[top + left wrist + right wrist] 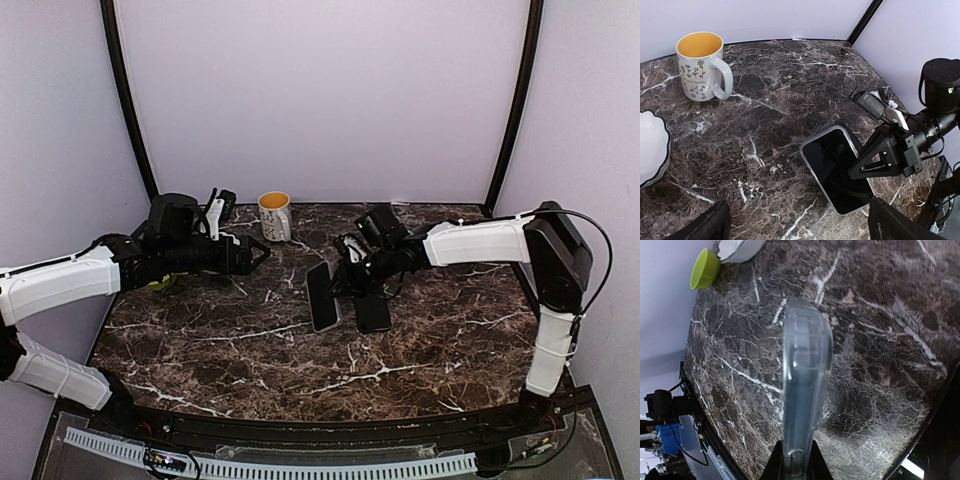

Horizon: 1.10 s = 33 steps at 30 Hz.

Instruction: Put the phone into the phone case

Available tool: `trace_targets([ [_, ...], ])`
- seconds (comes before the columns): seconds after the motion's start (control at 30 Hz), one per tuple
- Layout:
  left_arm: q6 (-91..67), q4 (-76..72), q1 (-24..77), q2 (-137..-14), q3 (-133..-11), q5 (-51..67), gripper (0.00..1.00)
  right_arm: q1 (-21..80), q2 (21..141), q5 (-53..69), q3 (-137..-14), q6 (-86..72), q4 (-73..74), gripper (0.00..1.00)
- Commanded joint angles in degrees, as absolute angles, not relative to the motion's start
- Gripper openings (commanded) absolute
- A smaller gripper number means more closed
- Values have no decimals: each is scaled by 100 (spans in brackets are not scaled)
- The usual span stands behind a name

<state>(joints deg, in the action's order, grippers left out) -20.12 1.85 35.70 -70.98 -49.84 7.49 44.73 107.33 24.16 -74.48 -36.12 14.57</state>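
On the dark marble tabletop (200, 340) the phone (322, 297) case is seen lying flat, long axis running near-to-far, just below the right claw (348, 280), in which the phone is pinched, seemingly on edge; the left claw (255, 253) is spread empty, farther off

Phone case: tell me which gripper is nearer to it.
Right. The right gripper is clamped on one edge of the phone, just above the phone case. The left gripper hangs open and apart from it, off to its left, by the mug.
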Motion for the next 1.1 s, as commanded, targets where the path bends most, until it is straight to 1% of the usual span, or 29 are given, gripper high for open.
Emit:
trace_targets([
  [0.0, -1948, 263, 3520, -7024, -4933, 648, 98, 4367, 10979, 3112, -7630, -4168, 788, 0],
  [0.13, -1975, 189, 3508, -6989, -4834, 541, 98, 4362, 11249, 3467, -7365, -4668, 155, 0],
  [0.33, -1978, 168, 3507, -7025, -4833, 554, 98, 4286, 11303, 3029, -7078, -4941, 147, 0],
  [0.43, -1978, 155, 3507, -7041, -4842, 549, 98, 4280, 11422, 2837, -7097, -4801, 463, 11],
  [0.5, -1989, 125, 3507, -7047, -4824, 549, 98, 4267, 11496, 2775, -7097, -4793, 492, 15],
  [0.57, -2001, 97, 3507, -7053, -4822, 557, 98, 4263, 11553, 2711, -7169, -4773, 601, 22],
  [0.73, -2012, 107, 3507, -7064, -4819, 574, 98, 4271, 11460, 2317, -7120, -4722, 877, 45],
  [0.87, -1998, 93, 3507, -7062, -4804, 542, 98, 4292, 11285, 2170, -7002, -4755, 894, 54],
  [0.97, -1995, 88, 3507, -7104, -4822, 551, 98, 4342, 11205, 2038, -7126, -4645, 1136, 58],
  [1.07, -1961, 104, 3502, -7118, -4852, 561, 98, 4360, 11116, 1707, -7458, -4287, 1769, 61],
])
